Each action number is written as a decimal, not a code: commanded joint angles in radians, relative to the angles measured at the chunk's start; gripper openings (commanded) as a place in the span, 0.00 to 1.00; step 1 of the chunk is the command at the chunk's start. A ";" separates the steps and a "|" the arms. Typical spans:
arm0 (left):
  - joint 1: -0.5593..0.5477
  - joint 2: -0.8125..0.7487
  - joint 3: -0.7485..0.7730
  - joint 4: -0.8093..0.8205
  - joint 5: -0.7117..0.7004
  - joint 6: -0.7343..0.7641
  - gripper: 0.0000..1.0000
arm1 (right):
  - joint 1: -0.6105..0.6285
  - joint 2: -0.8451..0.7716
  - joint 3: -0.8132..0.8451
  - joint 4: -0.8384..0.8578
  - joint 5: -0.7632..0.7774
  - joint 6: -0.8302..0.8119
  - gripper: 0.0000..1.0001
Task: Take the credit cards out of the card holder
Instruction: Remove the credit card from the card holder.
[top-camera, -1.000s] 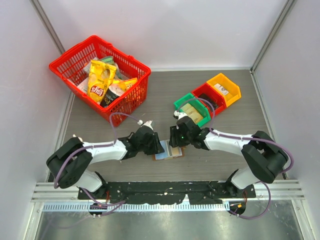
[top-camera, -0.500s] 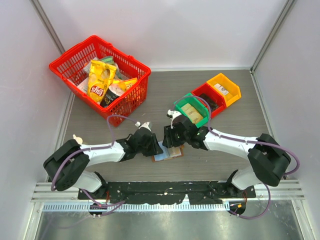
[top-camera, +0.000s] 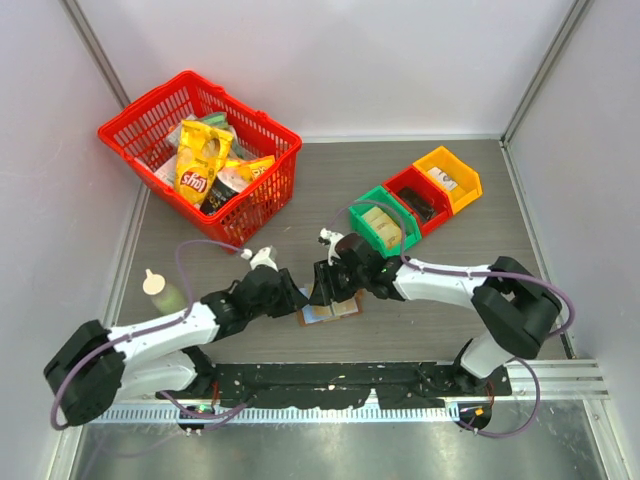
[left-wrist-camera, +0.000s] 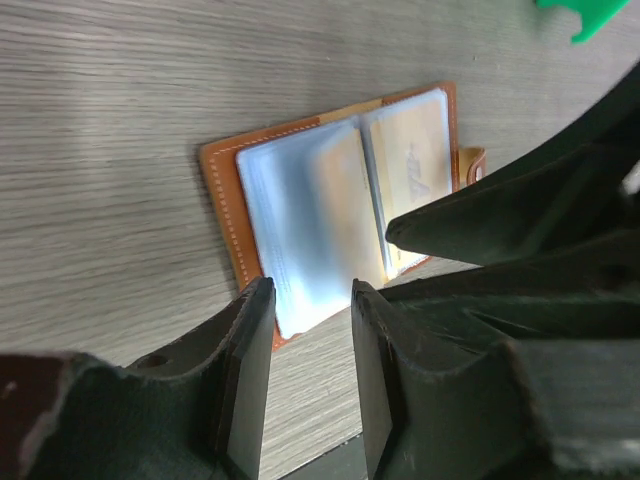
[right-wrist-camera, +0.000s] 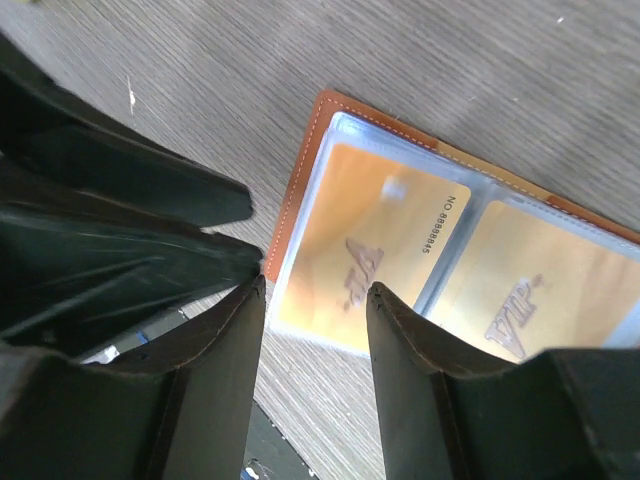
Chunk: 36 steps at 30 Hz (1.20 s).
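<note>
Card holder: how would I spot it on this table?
On the grey table, look where both arms meet. The card holder lies open there. Unlike the coloured bins behind, it is flat brown leather with credit cards under clear pockets.

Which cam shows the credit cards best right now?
Right wrist: both credit cards sit sharp, print visible, in the open card holder. Left wrist shows them blurred under glare; top external shows the holder tiny and partly covered, cards indistinct.
</note>
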 joint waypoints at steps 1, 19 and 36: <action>-0.005 -0.147 -0.031 -0.063 -0.116 -0.055 0.41 | 0.009 0.034 0.045 0.074 -0.066 0.016 0.51; -0.003 0.052 0.027 0.193 0.004 -0.003 0.30 | -0.140 -0.033 -0.249 0.462 -0.126 0.210 0.51; -0.005 0.115 -0.072 0.139 -0.044 -0.061 0.00 | -0.148 0.120 -0.302 0.714 -0.218 0.319 0.51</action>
